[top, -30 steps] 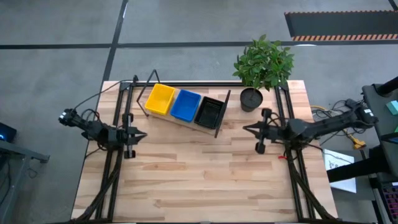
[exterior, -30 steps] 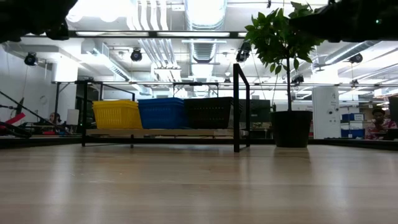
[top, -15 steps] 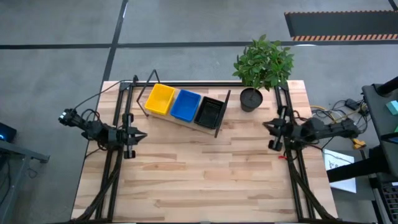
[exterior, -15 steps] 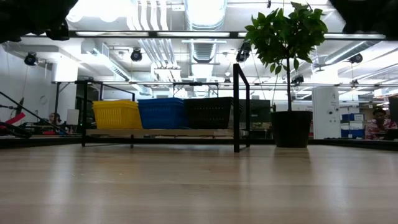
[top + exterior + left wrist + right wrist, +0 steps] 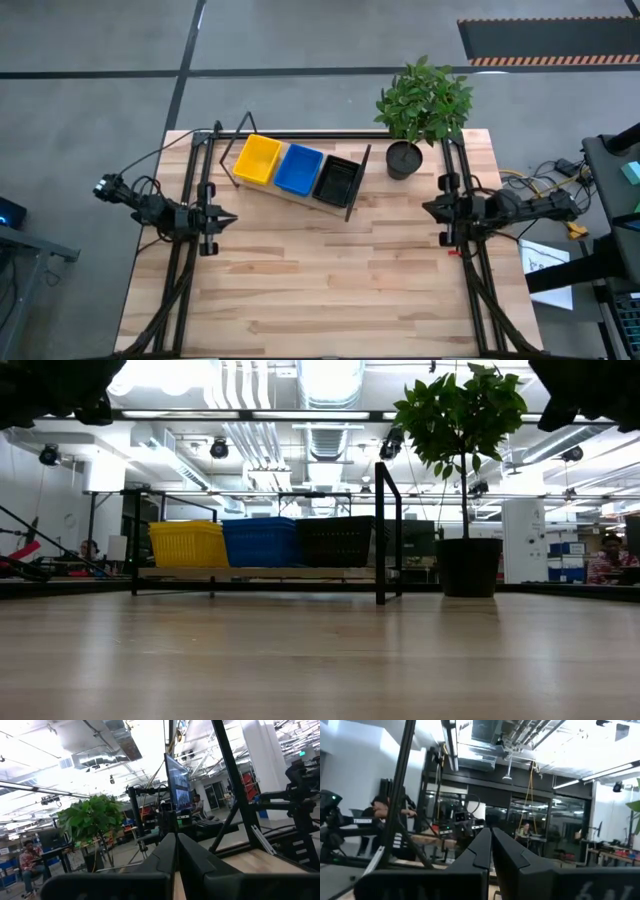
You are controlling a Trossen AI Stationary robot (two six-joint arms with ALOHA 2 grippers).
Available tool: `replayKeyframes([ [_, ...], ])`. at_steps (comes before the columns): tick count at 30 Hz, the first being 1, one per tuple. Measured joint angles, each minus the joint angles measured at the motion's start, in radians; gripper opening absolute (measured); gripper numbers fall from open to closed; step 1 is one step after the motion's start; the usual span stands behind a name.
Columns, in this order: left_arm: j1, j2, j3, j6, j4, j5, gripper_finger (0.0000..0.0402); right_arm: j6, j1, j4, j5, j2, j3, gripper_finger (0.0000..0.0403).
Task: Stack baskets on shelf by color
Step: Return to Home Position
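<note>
The low wood shelf [image 5: 300,192] [image 5: 262,573] with black wire end frames stands slantwise at the table's far left. On its board rest the yellow [image 5: 257,160] [image 5: 188,544], blue [image 5: 299,169] [image 5: 261,542] and black [image 5: 337,180] [image 5: 338,541] baskets, side by side. My left gripper [image 5: 231,219] [image 5: 176,851] is shut, raised over the table's left edge and pointing right. My right gripper [image 5: 428,209] [image 5: 490,843] is shut, raised over the right edge and pointing left. Neither is near the shelf.
A potted plant [image 5: 420,108] [image 5: 462,480] in a black pot stands at the far right corner beside the shelf. Black frame rails [image 5: 192,250] [image 5: 468,262] run along both table sides. Bare wood [image 5: 330,270] fills the near half. People sit in the room beyond.
My right gripper has drawn back from over the table toward its right edge, most of the way in the first half second, and now sits over the right rail. The left arm, shelf and baskets have kept still.
</note>
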Motion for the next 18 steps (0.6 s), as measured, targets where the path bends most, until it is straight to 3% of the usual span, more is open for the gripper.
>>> replayKeyframes([
  [18, 0.0, 0.0, -0.001, 0.0, -0.002, 0.001, 0.0002, 0.024, 0.0, -0.019, 0.0, 0.001, 0.0, 0.0009],
])
